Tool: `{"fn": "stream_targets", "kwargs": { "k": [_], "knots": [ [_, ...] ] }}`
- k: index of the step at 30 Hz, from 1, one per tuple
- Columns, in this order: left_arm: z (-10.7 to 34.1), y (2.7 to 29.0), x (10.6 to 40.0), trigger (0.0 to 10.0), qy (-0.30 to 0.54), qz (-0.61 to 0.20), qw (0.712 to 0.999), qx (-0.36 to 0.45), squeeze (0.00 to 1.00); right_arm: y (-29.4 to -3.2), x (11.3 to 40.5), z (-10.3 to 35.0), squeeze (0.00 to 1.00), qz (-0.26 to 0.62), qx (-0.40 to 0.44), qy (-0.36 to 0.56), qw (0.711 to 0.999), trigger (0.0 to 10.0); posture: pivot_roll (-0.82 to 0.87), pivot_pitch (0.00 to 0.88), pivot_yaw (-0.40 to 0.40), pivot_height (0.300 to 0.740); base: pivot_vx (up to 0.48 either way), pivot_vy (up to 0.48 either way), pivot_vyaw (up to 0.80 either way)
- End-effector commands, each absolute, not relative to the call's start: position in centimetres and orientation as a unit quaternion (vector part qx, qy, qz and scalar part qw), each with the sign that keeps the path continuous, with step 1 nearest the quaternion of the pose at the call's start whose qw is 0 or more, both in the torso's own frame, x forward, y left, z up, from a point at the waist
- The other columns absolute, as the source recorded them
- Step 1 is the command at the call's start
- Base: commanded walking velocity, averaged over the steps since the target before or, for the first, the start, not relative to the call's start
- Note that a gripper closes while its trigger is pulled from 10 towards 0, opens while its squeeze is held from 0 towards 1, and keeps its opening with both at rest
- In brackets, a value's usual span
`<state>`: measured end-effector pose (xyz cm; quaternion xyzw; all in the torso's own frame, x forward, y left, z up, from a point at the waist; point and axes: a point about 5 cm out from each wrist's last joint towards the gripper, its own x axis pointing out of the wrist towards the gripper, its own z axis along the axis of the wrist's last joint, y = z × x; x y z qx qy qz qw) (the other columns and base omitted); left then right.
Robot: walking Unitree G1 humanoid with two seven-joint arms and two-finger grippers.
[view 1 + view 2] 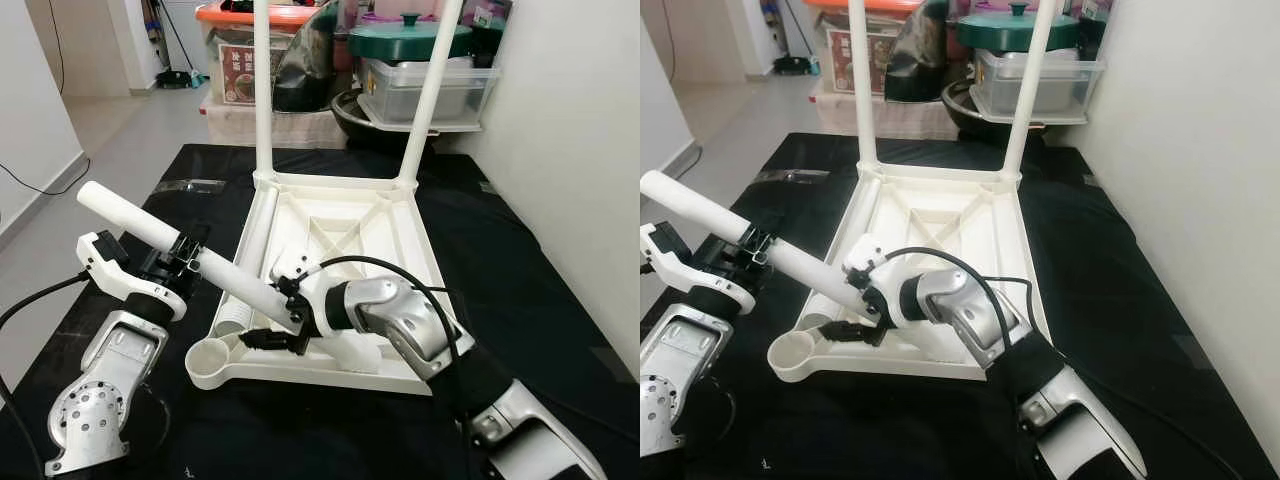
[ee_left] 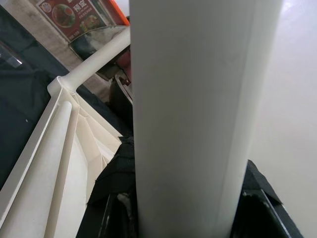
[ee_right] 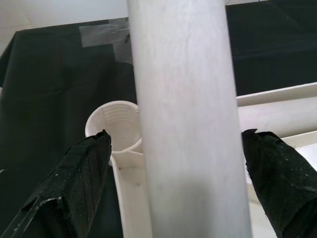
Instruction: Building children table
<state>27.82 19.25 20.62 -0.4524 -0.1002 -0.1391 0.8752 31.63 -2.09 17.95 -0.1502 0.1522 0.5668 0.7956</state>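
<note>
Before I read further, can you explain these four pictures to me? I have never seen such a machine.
It is a humanoid robot with two silver arms, each ending in a black two-finger pincer. The two wide pictures come from the two eyes of its head camera, looking down. The two close pictures come from cameras on its wrists.

On a black cloth lies a white tabletop, upside down. Two legs already stand in its far corners. Another leg lies inside it along the left edge.

The left pincer appears to be holding one loose leg, tilted, its lower end above the near side of the tabletop; the right pincer is open around the leg. Behind stand storage boxes.
</note>
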Motion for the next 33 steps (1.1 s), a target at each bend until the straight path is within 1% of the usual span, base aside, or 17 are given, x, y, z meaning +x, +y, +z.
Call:
{"fn": "stream_targets", "kwargs": {
  "k": [1,4,5,6,7,8,9,10,12,14,15,20,24,30,31,32,33],
  "knots": [
    [20.7,18.3,27.8,10.0,-0.094,-0.158,0.873,-0.452,0.0,-1.6,31.4,17.5,0.0,0.572,-0.164,0.157,0.788,10.0,0.07,0.0,-0.061,0.74,0.0,0.0,0.0],
    [20.6,18.1,27.8,10.0,-0.091,-0.159,0.875,-0.449,0.0,-1.3,31.4,17.4,0.0,0.58,-0.178,0.156,0.78,10.0,0.07,0.0,-0.061,0.74,0.0,0.0,0.0],
    [20.6,17.9,27.8,10.0,-0.087,-0.162,0.877,-0.444,0.0,-1.2,31.3,17.1,0.0,0.586,-0.195,0.162,0.769,4.1,0.07,0.0,-0.059,0.74,0.0,0.0,0.0],
    [20.6,17.9,27.8,10.0,-0.087,-0.162,0.877,-0.444,0.0,-1.2,31.3,17.1,0.0,0.586,-0.195,0.162,0.769,4.1,0.07,0.0,-0.059,0.74,0.0,0.0,0.0],
    [20.6,17.6,27.8,10.0,-0.084,-0.166,0.879,-0.44,0.0,-1.0,31.3,16.6,0.0,0.592,-0.217,0.17,0.757,0.0,0.07,0.0,-0.059,0.74,0.0,0.0,0.0],
    [20.6,17.6,27.8,10.0,-0.084,-0.166,0.879,-0.44,0.0,-1.0,31.3,16.6,0.0,0.592,-0.217,0.17,0.757,0.0,0.07,0.0,-0.059,0.74,0.0,0.0,0.0],
    [20.6,17.4,27.9,10.0,-0.082,-0.17,0.881,-0.435,0.0,-1.1,31.2,16.1,0.0,0.6,-0.245,0.177,0.741,0.0,0.07,0.0,-0.062,0.74,0.0,0.0,0.0],
    [20.6,17.1,27.9,10.0,-0.079,-0.176,0.882,-0.43,0.0,-1.6,30.8,15.3,0.0,0.621,-0.281,0.196,0.705,0.0,0.06,0.0,-0.068,0.74,0.0,0.0,0.0],
    [20.6,17.1,27.9,10.0,-0.079,-0.176,0.882,-0.43,0.0,-1.6,30.8,15.3,0.0,0.621,-0.281,0.196,0.705,0.0,0.06,0.0,-0.068,0.74,0.0,0.0,0.0],
    [20.6,17.0,27.9,10.0,-0.078,-0.176,0.885,-0.424,0.0,-2.0,30.5,15.1,0.0,0.631,-0.292,0.206,0.689,0.0,0.06,0.0,-0.071,0.74,0.0,0.0,0.0],
    [20.5,17.0,27.8,10.0,-0.079,-0.172,0.888,-0.418,1.0,-2.3,30.6,15.2,0.0,0.631,-0.294,0.208,0.687,0.0,0.06,0.0,-0.076,0.74,0.0,0.0,0.0],
    [20.2,16.9,27.7,10.0,-0.082,-0.164,0.892,-0.413,1.0,-2.7,31.2,15.6,0.0,0.622,-0.291,0.21,0.696,0.0,0.06,0.0,-0.081,0.74,0.0,0.0,0.0],
    [20.6,16.8,27.3,10.0,-0.097,-0.185,0.886,-0.413,1.0,-3.6,32.2,17.0,0.0,0.609,-0.279,0.199,0.715,0.0,0.06,0.0,-0.077,0.74,0.0,0.0,0.0],
    [21.0,16.9,27.0,10.0,-0.101,-0.198,0.884,-0.41,1.0,-4.2,32.7,18.1,0.0,0.604,-0.27,0.191,0.725,0.0,0.06,0.0,-0.075,0.74,0.0,0.0,0.0],
    [21.9,16.9,26.2,10.0,-0.118,-0.236,0.865,-0.426,1.0,-5.5,33.7,20.4,0.0,0.586,-0.236,0.172,0.756,0.0,0.06,0.0,-0.075,0.74,0.0,0.0,0.0],
    [22.2,16.8,25.8,10.0,-0.125,-0.25,0.857,-0.433,1.0,-6.0,34.0,21.4,0.0,0.577,-0.22,0.163,0.769,0.0,0.06,0.0,-0.075,0.74,0.0,0.0,0.0],
    [22.2,16.8,25.8,10.0,-0.125,-0.25,0.857,-0.433,1.0,-6.0,34.0,21.4,0.0,0.577,-0.22,0.163,0.769,0.0,0.06,0.0,-0.075,0.74,0.0,0.0,0.0]
  ]
}}
